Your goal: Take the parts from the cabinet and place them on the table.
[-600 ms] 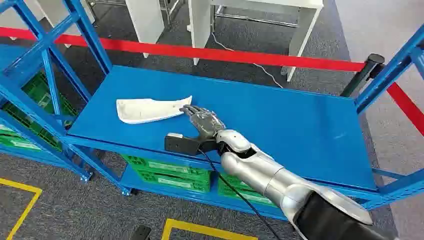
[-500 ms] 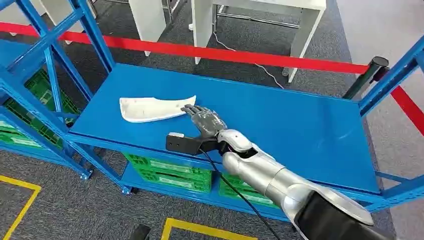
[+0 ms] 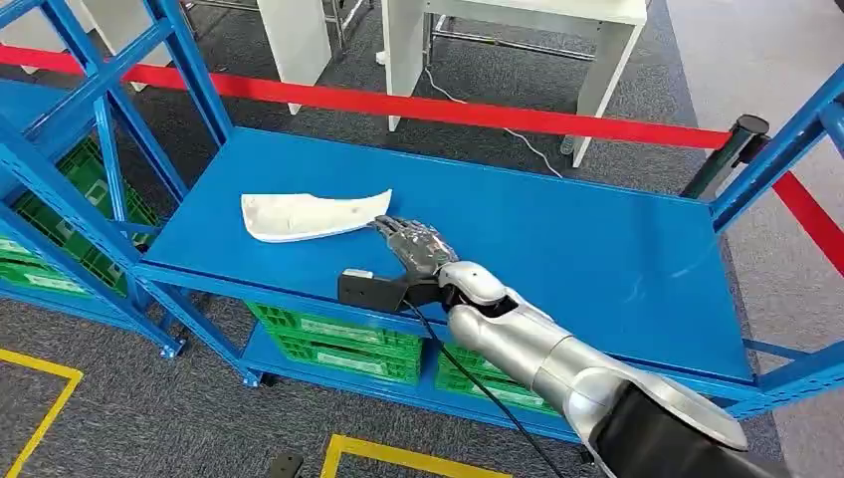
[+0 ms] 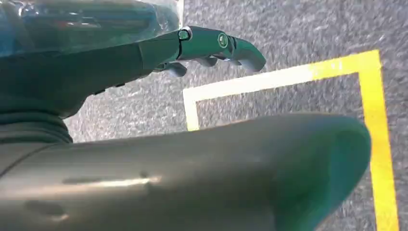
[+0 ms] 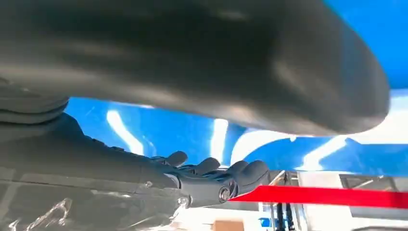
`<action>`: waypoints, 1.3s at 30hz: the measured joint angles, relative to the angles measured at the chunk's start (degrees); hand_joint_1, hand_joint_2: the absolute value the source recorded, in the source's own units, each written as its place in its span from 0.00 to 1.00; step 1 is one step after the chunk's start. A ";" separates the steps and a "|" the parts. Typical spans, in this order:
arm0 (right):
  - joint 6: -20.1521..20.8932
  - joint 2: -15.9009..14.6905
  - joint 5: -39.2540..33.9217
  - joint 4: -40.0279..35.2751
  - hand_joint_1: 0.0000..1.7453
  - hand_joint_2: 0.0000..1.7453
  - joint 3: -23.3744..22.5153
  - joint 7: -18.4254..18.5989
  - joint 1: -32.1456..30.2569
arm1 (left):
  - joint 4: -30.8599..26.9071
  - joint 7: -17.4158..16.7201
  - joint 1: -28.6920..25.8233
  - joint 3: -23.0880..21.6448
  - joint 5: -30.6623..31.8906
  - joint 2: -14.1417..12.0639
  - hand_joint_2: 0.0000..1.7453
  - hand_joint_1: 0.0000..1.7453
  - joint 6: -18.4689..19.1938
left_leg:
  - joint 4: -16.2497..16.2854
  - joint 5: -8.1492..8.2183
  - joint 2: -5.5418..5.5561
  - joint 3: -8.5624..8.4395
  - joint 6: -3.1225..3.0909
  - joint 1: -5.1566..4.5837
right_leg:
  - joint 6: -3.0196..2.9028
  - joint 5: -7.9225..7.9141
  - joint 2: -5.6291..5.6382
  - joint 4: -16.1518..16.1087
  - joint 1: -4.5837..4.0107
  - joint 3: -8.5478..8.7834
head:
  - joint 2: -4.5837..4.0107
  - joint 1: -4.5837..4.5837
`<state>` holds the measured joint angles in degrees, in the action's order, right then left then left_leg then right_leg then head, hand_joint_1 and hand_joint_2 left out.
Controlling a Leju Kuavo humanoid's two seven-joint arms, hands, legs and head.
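Note:
A white curved part (image 3: 311,215) lies on the blue shelf (image 3: 557,229) of the cabinet, toward its left side. My right hand (image 3: 413,245) reaches over the shelf with its fingers stretched flat and apart, the tips almost at the part's right end; nothing is in it. The right wrist view shows the same hand (image 5: 202,180) spread over the blue surface, with the white part (image 5: 394,127) at the frame's edge. My left hand (image 4: 211,45) hangs over grey carpet, fingers extended and holding nothing.
Green crates (image 3: 338,344) sit on the lower shelf. Blue uprights (image 3: 109,149) frame the cabinet on the left and right. A red barrier tape (image 3: 478,112) runs behind, with white table legs (image 3: 398,50) beyond. Yellow floor lines (image 3: 398,458) mark the carpet.
The head camera has shifted slightly, so the scene sits a little differently. My right hand stays just at the white part's right end, fingers still spread.

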<state>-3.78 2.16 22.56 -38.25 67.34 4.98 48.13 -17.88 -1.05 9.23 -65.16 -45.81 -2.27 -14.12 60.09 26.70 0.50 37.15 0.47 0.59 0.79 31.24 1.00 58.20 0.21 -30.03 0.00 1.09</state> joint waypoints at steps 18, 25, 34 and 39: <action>2.18 -3.14 -1.33 0.13 0.00 0.00 1.92 2.21 -1.91 | 0.57 0.02 -2.90 0.35 -1.62 3.17 0.00 0.00 2.29 | -0.02 0.00 0.00 -0.02 0.00 0.00 | 0.00 0.00 -0.01 0.01 -0.01 0.02 | 0.00 0.00; 2.67 -3.78 -1.33 0.13 0.00 0.00 2.75 2.60 -2.18 | 1.03 0.02 -3.31 0.35 -2.29 3.72 0.00 0.00 2.27 | -0.02 0.00 0.00 -0.02 0.00 0.00 | 0.00 0.00 -0.01 0.03 -0.02 0.02 | 0.00 0.00; 1.75 -4.28 -1.33 0.07 0.00 0.00 3.34 3.65 -2.10 | 1.33 1.42 -3.30 0.37 -2.97 4.00 0.00 0.00 2.43 | -0.02 0.00 0.00 -0.02 0.00 0.00 | 0.00 0.00 -0.02 0.04 -0.02 0.03 | 0.00 0.00; 1.35 -4.57 -1.05 0.02 0.00 0.00 3.67 3.85 -1.84 | 1.48 1.42 -3.31 0.37 -3.02 4.09 0.00 0.00 2.75 | -0.02 -0.01 0.00 -0.03 0.00 0.00 | 0.00 0.00 -0.02 0.04 -0.02 0.04 | 0.00 0.00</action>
<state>-2.43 -2.40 21.51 -38.23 71.01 8.83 46.29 -16.39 0.37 5.93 -64.78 -48.83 1.81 -11.37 60.07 26.69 0.50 37.13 0.46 0.58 0.79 31.25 0.98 58.24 0.20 -29.99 0.00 1.09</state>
